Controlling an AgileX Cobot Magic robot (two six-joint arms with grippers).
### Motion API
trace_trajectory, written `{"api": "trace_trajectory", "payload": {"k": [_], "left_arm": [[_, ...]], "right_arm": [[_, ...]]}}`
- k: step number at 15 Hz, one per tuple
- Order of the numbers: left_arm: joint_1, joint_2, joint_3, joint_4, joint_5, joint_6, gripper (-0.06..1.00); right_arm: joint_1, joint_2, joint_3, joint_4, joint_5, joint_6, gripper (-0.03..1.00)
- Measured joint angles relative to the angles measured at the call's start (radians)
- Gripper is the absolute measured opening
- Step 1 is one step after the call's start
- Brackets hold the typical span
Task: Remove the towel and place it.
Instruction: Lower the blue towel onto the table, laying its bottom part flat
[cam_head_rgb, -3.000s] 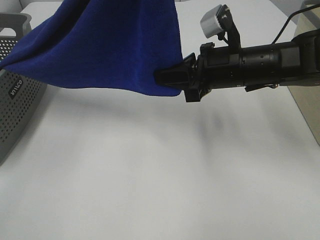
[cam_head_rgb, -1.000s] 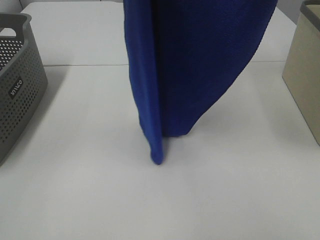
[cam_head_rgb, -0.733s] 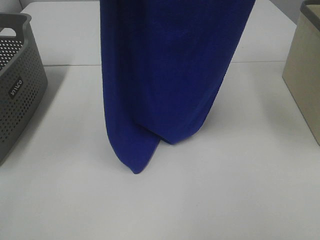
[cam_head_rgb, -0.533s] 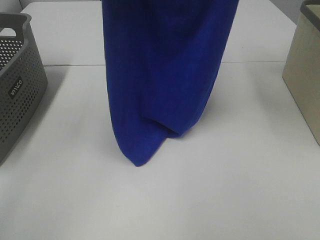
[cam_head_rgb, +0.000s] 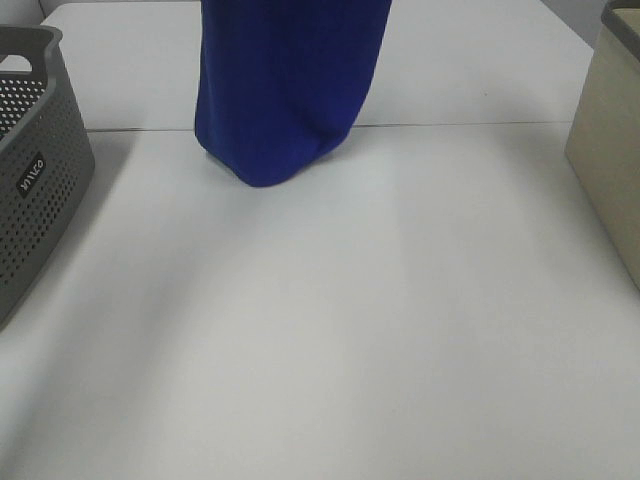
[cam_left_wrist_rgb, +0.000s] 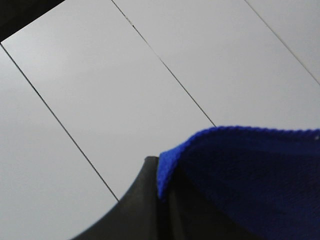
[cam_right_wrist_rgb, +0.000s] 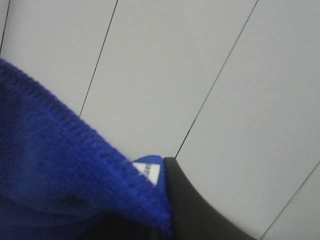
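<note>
The royal-blue towel (cam_head_rgb: 285, 90) hangs in a folded drape from above the top of the exterior high view, and its lowest fold sits at or just over the white table (cam_head_rgb: 350, 330). Neither gripper shows in that view. In the left wrist view, a hemmed corner of the towel (cam_left_wrist_rgb: 250, 170) lies against the dark finger of my left gripper (cam_left_wrist_rgb: 165, 185). In the right wrist view, the towel (cam_right_wrist_rgb: 50, 175) and its small white tag (cam_right_wrist_rgb: 148, 171) sit against the dark finger of my right gripper (cam_right_wrist_rgb: 167, 200). Both grippers are raised and their cameras face pale ceiling panels.
A grey perforated basket (cam_head_rgb: 40, 200) stands at the table's left edge. A beige box (cam_head_rgb: 610, 150) stands at the right edge. A seam runs across the table behind the towel's lower end.
The towel has risen and moved toward the back of the table. Its hanging end, once near the table's middle, is now higher and narrower. Three seconds ago the right arm was in view and is now gone.
</note>
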Motion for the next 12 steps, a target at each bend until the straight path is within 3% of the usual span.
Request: {"api": "trace_trajectory", "payload": {"k": [4,9,12], "left_arm": [[0.005,0.022,-0.041,0.0,0.079,-0.002,0.0],[0.002,0.051,-0.041,0.0,0.265,-0.002,0.0],[0.0,0.045,-0.041,-0.001,0.318,-0.002,0.0]], "right_arm": [[-0.064,0.002,-0.009,0.023,-0.003,-0.001,0.02],[-0.107,0.01,-0.004,0.053,0.144,-0.002,0.02],[-0.111,0.007,-0.001,0.07,0.182,-0.01,0.02]]}}
